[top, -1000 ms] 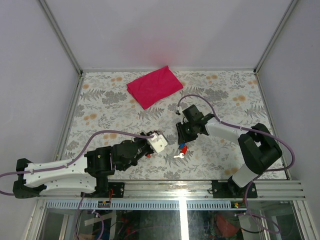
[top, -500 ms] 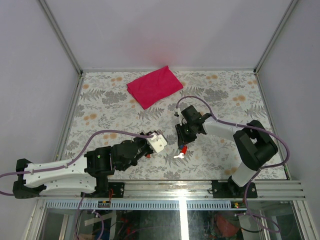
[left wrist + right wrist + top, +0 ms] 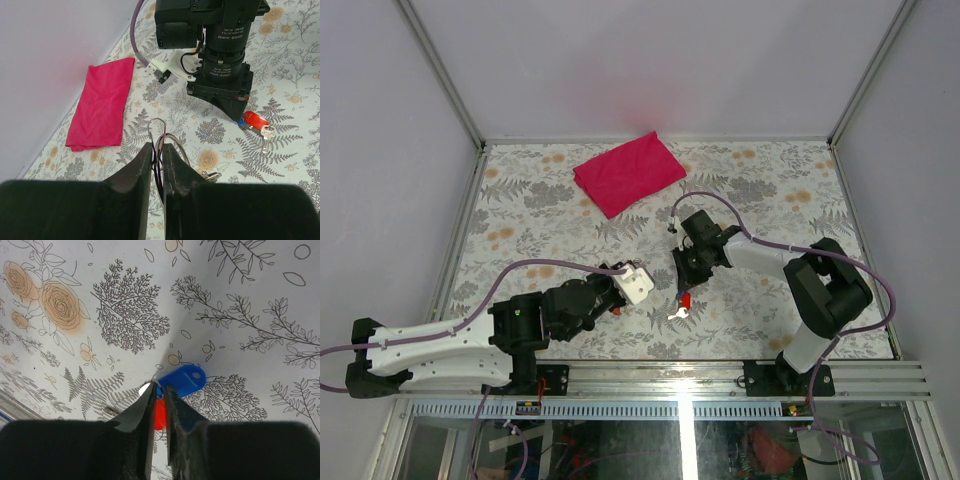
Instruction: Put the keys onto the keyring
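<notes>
On the flowered table, a magenta cloth lies at 12 o'clock. Just toward 6 o'clock of centre lie the keys: the red key has its head toward 1 o'clock and its silver blade toward 7. The blue key is beside it. The right gripper stands over them, fingers almost together, red showing in the slit; whether they pinch it I cannot tell. At 9 o'clock of the keys, the left gripper is clamped on the keyring, loop up. The white print on the right wrist's black housing is too small to read.
</notes>
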Tool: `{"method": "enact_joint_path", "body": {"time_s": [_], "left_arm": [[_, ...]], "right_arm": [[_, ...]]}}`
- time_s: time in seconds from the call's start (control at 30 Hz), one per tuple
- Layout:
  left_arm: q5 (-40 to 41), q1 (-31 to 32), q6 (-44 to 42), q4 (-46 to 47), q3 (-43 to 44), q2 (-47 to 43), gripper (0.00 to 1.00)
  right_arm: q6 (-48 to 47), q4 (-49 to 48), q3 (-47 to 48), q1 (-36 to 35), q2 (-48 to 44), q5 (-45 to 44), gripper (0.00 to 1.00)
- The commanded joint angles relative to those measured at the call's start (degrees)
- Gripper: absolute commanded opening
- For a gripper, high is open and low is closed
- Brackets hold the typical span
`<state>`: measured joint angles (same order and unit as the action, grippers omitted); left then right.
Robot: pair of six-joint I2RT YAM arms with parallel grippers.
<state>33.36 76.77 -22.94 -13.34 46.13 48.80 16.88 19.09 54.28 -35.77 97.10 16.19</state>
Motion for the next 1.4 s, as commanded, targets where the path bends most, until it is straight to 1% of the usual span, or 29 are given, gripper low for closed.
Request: {"method": "enact_joint_path", "body": {"time_s": [0.0, 0.1, 0.2, 0.57, 0.9, 1.1, 1.23, 1.37], "left_arm": [[-0.43, -0.38, -0.09, 2.62, -0.14, -0.81, 0.0], [-0.49, -0.48, -0.24, 2.69, -0.09, -0.8, 0.0], [-0.44, -0.47, -0.18, 2.57, -0.08, -0.9, 0.0], [-0.25, -0.62, 0.13, 2.53, -0.21, -1.34, 0.0], [-0.5, -0.62, -0.2, 3.46, -0.73, -1.9, 0.0], [-3.58, -0.65, -1.92, 6.35, -2.48, -3.19, 0.0], [-7.45, -0.71, -4.17, 9.22, -4.49, -4.95, 0.0], [-12.26, -0.75, -7.38, 12.59, -6.52, -6.51, 0.0]], "right_arm": [[-1.14, 1.98, 1.49, 0.44, 1.76, 0.34, 0.14], [-1.23, 1.65, 1.3, 0.42, 1.07, 0.85, 0.05], [-0.96, 0.32, 0.97, 0.44, -1.27, 1.72, 0.0], [-1.94, -0.65, 0.59, 0.44, -12.15, -3.32, 0.0], [-5.2, 5.39, 0.32, 0.44, -19.9, -3.81, 0.0], [-7.32, 5.55, -1.77, 0.44, -26.39, 0.01, 0.0], [-8.01, 5.17, -2.49, 0.44, -30.28, 2.53, 0.0], [-9.09, 0.99, -4.1, 0.44, -36.91, 3.42, 0.0]]}}
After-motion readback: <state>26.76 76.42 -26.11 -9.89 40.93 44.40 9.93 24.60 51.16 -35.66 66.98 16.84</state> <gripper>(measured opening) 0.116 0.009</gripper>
